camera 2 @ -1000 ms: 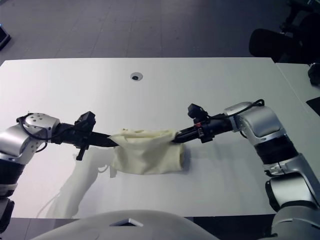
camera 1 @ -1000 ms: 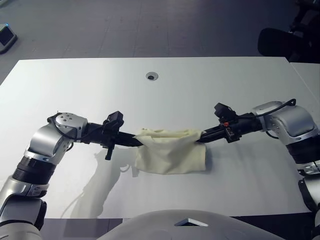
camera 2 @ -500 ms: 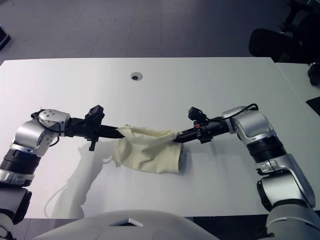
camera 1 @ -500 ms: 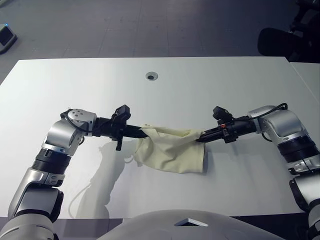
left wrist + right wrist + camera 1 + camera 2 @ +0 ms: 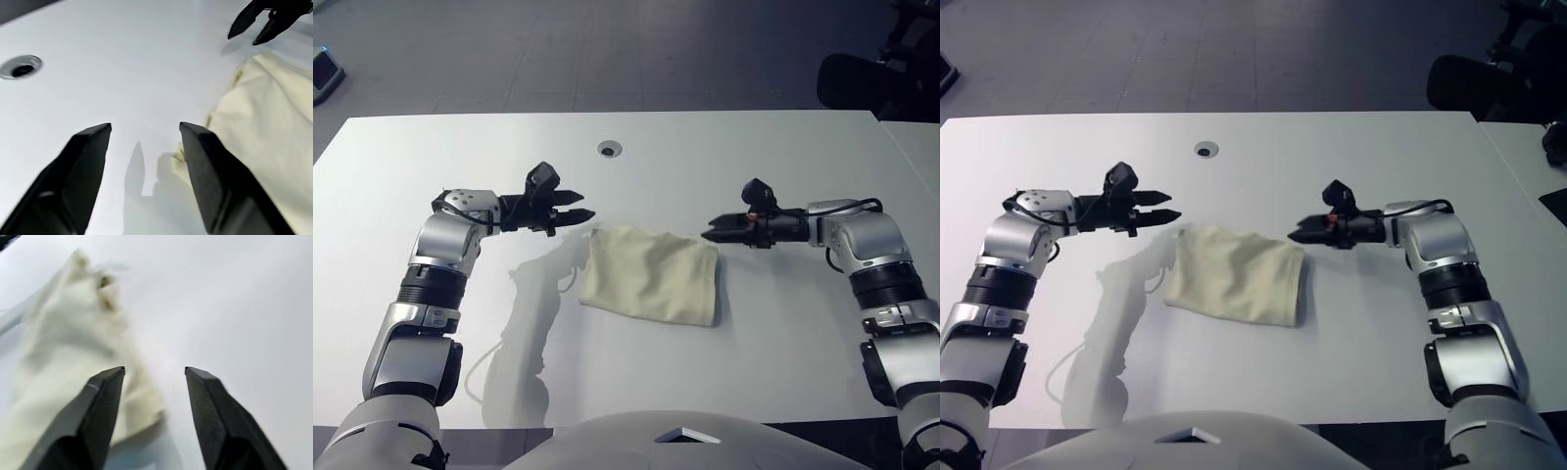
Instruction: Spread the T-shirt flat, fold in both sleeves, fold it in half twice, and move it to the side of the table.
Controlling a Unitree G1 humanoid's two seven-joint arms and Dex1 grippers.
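left eye view has my left gripper [image 5: 579, 205] hovering over the white table [image 5: 431, 157], its two fingers spread apart with nothing between them. my right gripper [image 5: 713, 234] hangs opposite, fingers likewise parted and holding nothing. between the two lies the t-shirt [image 5: 651, 284], a pale yellow folded bundle, roughly rectangular, resting flat near the middle of the table. my left fingertips sit just beside its far left corner, my right fingertips near its far right corner, both apart from the cloth. a small round hole [image 5: 610, 149] sits in the tabletop beyond.

Bright overhead light, soft shadows
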